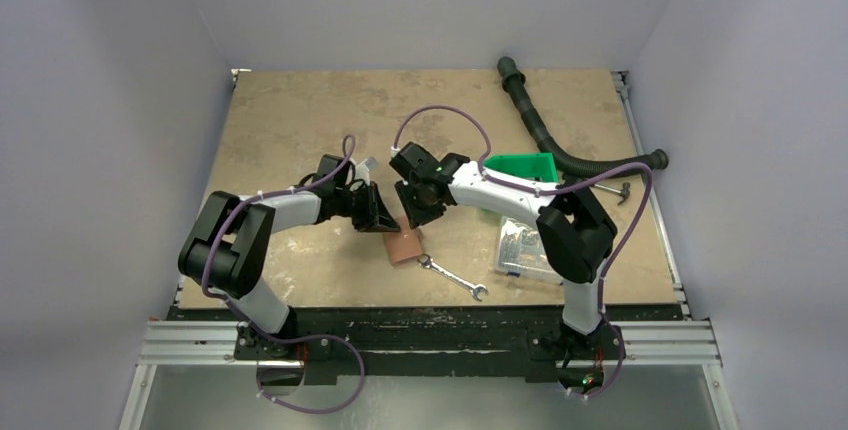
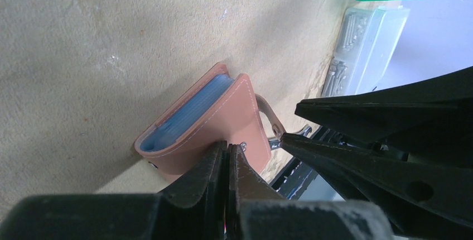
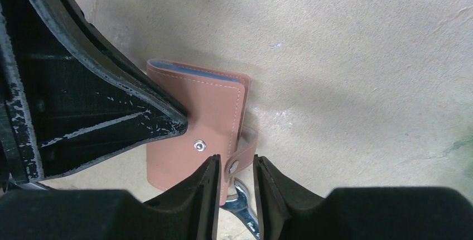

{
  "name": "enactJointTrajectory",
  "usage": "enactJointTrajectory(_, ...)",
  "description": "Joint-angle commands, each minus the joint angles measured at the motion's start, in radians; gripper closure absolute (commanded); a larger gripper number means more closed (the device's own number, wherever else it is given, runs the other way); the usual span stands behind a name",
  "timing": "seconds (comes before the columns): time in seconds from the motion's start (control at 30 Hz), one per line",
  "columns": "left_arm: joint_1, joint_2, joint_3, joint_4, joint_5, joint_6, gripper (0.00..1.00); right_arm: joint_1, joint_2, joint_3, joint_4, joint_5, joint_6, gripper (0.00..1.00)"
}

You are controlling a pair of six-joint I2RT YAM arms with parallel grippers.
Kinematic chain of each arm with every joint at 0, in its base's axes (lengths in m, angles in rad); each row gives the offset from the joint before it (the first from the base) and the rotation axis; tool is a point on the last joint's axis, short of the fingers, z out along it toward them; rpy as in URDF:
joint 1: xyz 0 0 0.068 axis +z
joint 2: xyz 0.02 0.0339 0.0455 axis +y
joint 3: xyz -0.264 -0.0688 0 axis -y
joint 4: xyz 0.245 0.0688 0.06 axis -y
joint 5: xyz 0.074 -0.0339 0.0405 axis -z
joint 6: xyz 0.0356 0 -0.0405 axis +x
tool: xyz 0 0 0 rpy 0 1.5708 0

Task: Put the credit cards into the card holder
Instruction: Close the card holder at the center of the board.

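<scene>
Risks nipping only the strap [image 3: 247,142] tip in the parted right claw [image 3: 235,164], sliding the holder [image 3: 195,111] from under the closed left claw [image 2: 228,148].

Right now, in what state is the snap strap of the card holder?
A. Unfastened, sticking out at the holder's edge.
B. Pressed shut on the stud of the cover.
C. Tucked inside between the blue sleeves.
A: in the right wrist view the strap sticks out loose past the edge of the card holder, and the stud on its cover is bare.
</scene>
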Motion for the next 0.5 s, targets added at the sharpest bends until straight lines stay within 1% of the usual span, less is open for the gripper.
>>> enactJointTrajectory(0.0,0.002,0.009,-0.012,-0.088,-0.082,0.055,1.00,0.001,-0.020,-0.004,0.008,-0.029,-0.008,0.67)
enactJointTrajectory(0.3,0.003,0.009,-0.012,-0.084,-0.086,0.052,1.00,0.001,-0.020,-0.019,0.003,-0.041,-0.017,0.67)
enactJointTrajectory(0.43,0.003,0.010,-0.012,-0.085,-0.086,0.053,1.00,0.001,-0.032,-0.032,0.021,-0.058,-0.016,0.76)
enactJointTrajectory(0.47,0.003,0.011,-0.012,-0.084,-0.086,0.054,1.00,0.001,-0.029,-0.028,0.018,-0.058,-0.016,0.77)
